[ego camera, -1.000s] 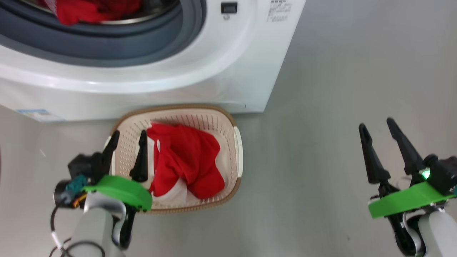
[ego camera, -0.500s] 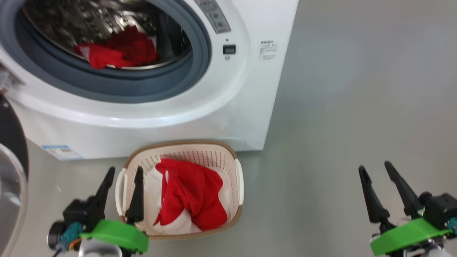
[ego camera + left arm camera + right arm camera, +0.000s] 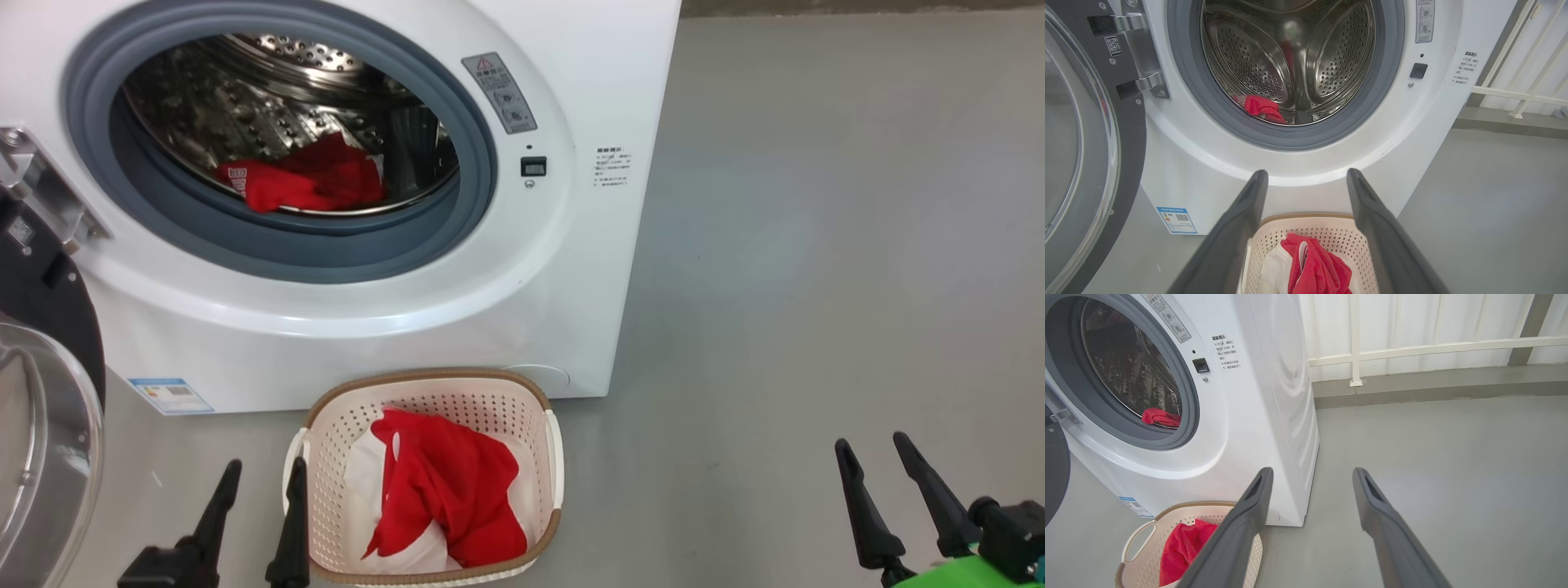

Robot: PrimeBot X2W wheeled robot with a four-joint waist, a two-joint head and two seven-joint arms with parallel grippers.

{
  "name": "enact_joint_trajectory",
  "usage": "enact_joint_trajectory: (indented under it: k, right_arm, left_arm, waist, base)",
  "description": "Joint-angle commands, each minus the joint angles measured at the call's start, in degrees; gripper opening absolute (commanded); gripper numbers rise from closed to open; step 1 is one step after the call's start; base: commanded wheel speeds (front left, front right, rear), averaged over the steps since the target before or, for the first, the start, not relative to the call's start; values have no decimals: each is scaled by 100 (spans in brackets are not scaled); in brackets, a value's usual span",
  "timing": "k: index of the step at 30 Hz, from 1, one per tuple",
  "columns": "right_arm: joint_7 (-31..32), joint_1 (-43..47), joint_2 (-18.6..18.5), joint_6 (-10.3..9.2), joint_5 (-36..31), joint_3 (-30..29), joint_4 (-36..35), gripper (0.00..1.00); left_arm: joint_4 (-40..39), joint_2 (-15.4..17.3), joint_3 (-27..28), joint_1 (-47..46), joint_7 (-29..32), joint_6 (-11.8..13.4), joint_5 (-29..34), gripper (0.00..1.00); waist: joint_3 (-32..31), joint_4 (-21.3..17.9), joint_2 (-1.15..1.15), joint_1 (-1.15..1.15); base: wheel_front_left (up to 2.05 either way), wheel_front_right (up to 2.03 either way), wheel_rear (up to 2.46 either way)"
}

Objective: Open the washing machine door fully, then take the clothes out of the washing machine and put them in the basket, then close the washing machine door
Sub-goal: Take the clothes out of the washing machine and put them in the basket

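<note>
One basket holds one red bundle, one drum one red piece; left hand and right hand gape empty.

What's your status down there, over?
Open and empty: left gripper, right gripper. Washer door wide open. Some clothes in basket, red garment waiting in drum. Nothing blocking the drum opening.

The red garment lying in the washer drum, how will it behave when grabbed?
Probably floppy: the red garment lies crumpled in the drum, so it should drape from a pinch. Likely light: thin cloth. It may drag over the grey rubber ring.
</note>
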Motion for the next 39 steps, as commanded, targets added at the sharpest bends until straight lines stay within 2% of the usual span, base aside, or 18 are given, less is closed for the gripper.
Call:
enact_joint_trajectory:
  k: [1, 11, 26, 32, 39]
  right_arm:
    - [-37, 20, -80, 35, -18, 56, -151, 100]
    - [-37, 181, -57, 35, -34, -12, -181, 100]
    - [-37, 96, -40, 35, -50, -63, -214, 100]
    - [-37, -24, -34, 35, -49, -57, -245, 100]
    - [-37, -343, -4, 35, -46, 17, -300, 100]
  left_arm:
    - [-206, 97, 212, 16, -30, 20, -17, 100]
    - [-502, 97, 233, 373, -30, 118, -40, 100]
    - [-573, 97, 123, 268, -30, 196, -49, 100]
    - [-404, 97, 11, -23, -30, 207, 95, 100]
    - [46, 125, -187, -1008, -30, 192, 520, 100]
  waist:
    - [-42, 17, 0, 0]
    - [-87, 20, 0, 0]
    - [67, 6, 0, 0]
    - [261, 19, 0, 0]
    - [755, 28, 0, 0]
  base:
    - [0, 0, 0]
    - [0, 0, 0]
    - [0, 0, 0]
    - [0, 0, 0]
    - [0, 0, 0]
